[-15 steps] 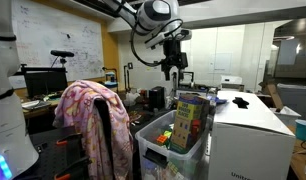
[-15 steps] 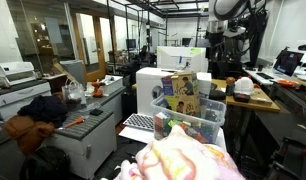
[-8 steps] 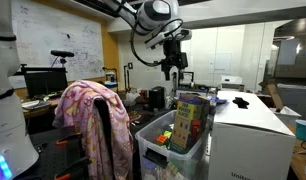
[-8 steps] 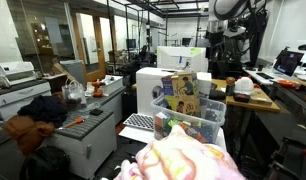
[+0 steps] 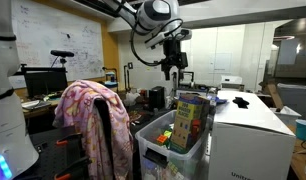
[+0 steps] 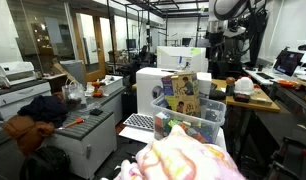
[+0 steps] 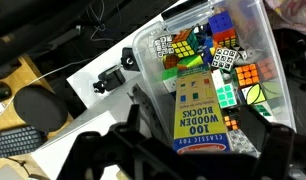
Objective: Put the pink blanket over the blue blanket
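Note:
The pink blanket (image 5: pixel 93 118) with its yellow and darker pink flower pattern hangs draped over a chair. It also shows at the bottom edge of an exterior view (image 6: pixel 188 162) and at the top right corner of the wrist view (image 7: pixel 298 10). The blue blanket is not in view in any frame. My gripper (image 5: pixel 172 72) hangs high in the air, to the right of the pink blanket and above a clear bin. It also shows in an exterior view (image 6: pixel 215 42). In the wrist view its dark fingers (image 7: pixel 198 140) are spread apart with nothing between them.
A clear plastic bin (image 5: pixel 153 140) (image 6: pixel 215 122) (image 7: pixel 153 50) holds puzzle cubes and a "100 wooden blocks" box (image 7: pixel 198 105). A white cardboard box (image 5: pixel 248 135) stands beside it. Desks with monitors, a keyboard (image 6: pixel 143 122) and dark clothing (image 6: pixel 38 108) crowd the room.

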